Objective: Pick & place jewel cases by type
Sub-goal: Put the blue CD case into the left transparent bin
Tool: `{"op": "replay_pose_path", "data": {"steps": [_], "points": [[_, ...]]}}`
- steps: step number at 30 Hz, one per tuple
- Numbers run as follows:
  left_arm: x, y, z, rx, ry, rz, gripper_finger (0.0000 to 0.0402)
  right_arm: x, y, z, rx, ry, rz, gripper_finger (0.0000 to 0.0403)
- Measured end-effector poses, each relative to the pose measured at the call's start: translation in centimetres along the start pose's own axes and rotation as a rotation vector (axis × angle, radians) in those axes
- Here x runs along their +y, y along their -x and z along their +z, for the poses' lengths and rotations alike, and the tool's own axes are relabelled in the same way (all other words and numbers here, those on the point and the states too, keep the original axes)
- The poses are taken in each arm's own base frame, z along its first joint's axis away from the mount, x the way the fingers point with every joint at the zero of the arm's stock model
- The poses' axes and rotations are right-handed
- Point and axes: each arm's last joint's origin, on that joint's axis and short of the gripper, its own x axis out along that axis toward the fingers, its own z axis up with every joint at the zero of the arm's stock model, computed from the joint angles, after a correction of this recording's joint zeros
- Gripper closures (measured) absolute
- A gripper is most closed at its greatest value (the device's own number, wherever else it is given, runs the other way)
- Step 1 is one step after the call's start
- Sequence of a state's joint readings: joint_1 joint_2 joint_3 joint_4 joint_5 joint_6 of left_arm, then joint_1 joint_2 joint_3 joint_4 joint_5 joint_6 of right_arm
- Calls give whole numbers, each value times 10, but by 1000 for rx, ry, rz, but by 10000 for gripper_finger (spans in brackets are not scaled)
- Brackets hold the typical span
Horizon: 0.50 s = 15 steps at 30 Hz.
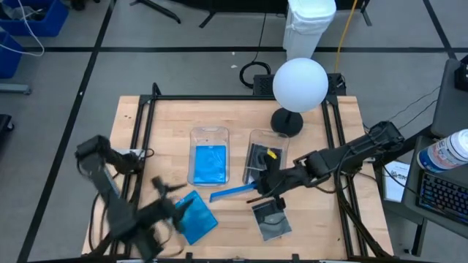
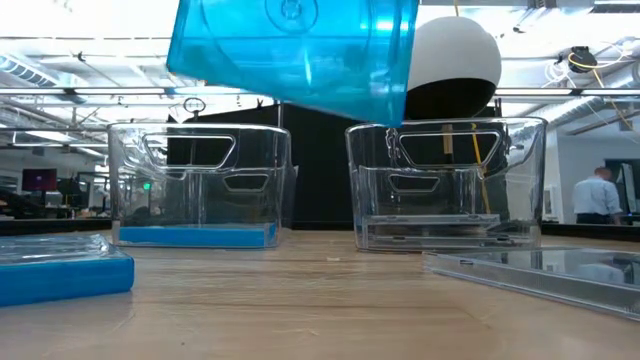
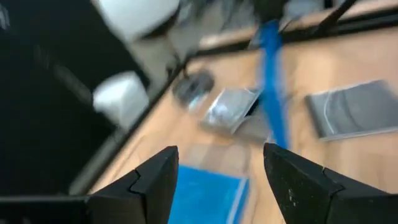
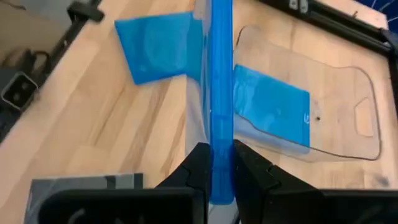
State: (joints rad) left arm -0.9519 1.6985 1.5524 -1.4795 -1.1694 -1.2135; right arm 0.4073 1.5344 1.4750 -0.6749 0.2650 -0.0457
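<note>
Pinching a blue jewel case (image 4: 221, 93) edge-on between the nearly closed right gripper (image 4: 219, 171), just short of the bin (image 1: 210, 134) holding blue cases ahead; likely light, stiff, slick plastic, best gripped at the rim.
</note>
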Motion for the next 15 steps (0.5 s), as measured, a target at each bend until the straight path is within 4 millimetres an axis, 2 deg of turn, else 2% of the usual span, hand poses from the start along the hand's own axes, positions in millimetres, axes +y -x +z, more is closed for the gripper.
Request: {"op": "replay_pose_path", "data": {"steps": [5, 11, 15], "points": [[13, -32, 34, 134, 29, -152, 163, 2, -10, -4, 58, 69, -36, 369], [21, -50, 73, 101, 24, -512, 163, 2, -13, -3, 54, 86, -50, 369], [33, -67, 87, 129, 90, -590, 163, 2, -13, 2, 2, 88, -54, 368]]}}
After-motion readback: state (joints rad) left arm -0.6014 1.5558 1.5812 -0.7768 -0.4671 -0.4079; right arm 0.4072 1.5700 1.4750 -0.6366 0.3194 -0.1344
